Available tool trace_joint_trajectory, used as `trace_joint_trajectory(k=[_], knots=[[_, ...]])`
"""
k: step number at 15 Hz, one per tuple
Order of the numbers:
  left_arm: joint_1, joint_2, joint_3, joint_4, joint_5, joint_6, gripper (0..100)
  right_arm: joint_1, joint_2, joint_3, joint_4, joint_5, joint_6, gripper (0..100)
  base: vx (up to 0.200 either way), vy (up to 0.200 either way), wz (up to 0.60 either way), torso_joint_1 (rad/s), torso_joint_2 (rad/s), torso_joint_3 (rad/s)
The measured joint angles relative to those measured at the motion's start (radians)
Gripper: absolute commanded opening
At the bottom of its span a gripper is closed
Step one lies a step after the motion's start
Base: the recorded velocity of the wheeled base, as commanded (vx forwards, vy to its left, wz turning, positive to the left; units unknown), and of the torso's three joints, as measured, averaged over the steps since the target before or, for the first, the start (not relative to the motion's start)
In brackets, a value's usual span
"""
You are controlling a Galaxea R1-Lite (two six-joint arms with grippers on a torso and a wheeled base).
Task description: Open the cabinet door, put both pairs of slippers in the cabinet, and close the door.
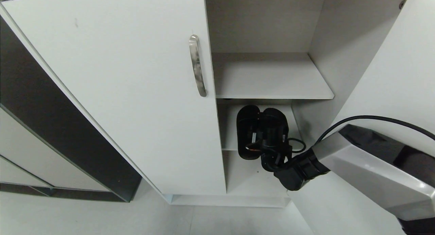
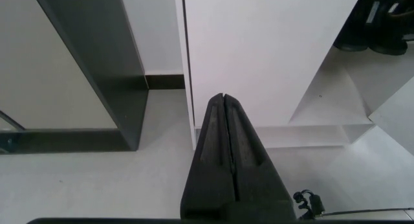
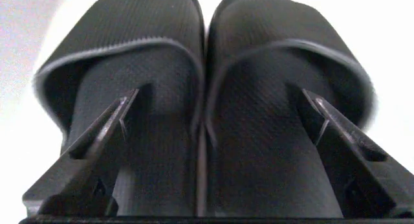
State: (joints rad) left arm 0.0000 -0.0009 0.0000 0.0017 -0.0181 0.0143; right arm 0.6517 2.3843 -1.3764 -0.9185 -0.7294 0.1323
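My right gripper [image 3: 220, 104] is spread wide, one finger over each footbed of the black slippers [image 1: 249, 126], carrying them. The pair hangs side by side in front of the lower shelf of the cabinet [image 1: 272, 78], at centre frame. My left gripper [image 2: 223, 146] is clenched empty, in front of the closed door [image 1: 119, 92].

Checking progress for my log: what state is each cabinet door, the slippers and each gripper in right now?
Left cabinet door: closed.
Right cabinet door: swung open.
Black slippers: hanging side by side on the right gripper, in front of the lower shelf.
Right gripper: open, one finger in each slipper.
Left gripper: shut, holding nothing.
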Motion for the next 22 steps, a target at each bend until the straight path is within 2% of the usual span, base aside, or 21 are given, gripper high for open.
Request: trace_joint_trajectory(k=[3,6,8,10,21,22], knots=[[0.0,0.0,0.0,0.0,0.0,0.0,0,0.033,-0.101,0.199,-0.068,-0.001,0.002,100,0.0,0.0,0.0,0.0,0.0,0.0],[0.0,0.0,0.0,0.0,0.0,0.001,0,0.06,-0.182,0.419,-0.225,0.001,-0.004,100,0.0,0.0,0.0,0.0,0.0,0.0],[0.0,0.0,0.0,0.0,0.0,0.001,0,0.076,-0.223,0.51,-0.301,0.005,-0.013,100,0.0,0.0,0.0,0.0,0.0,0.0],[0.0,0.0,0.0,0.0,0.0,0.0,0,0.081,-0.243,0.534,-0.301,0.005,-0.014,100,0.0,0.0,0.0,0.0,0.0,0.0],[0.0,0.0,-0.001,0.0,-0.001,0.0,0,0.084,-0.258,0.561,-0.315,0.001,-0.016,100,-0.2,0.0,0.0,0.001,0.0,0.002],[0.0,0.0,-0.001,0.0,0.0,-0.001,0,0.083,-0.257,0.561,-0.316,0.0,-0.016,100,0.0,0.0,0.0,0.0,0.0,0.0]])
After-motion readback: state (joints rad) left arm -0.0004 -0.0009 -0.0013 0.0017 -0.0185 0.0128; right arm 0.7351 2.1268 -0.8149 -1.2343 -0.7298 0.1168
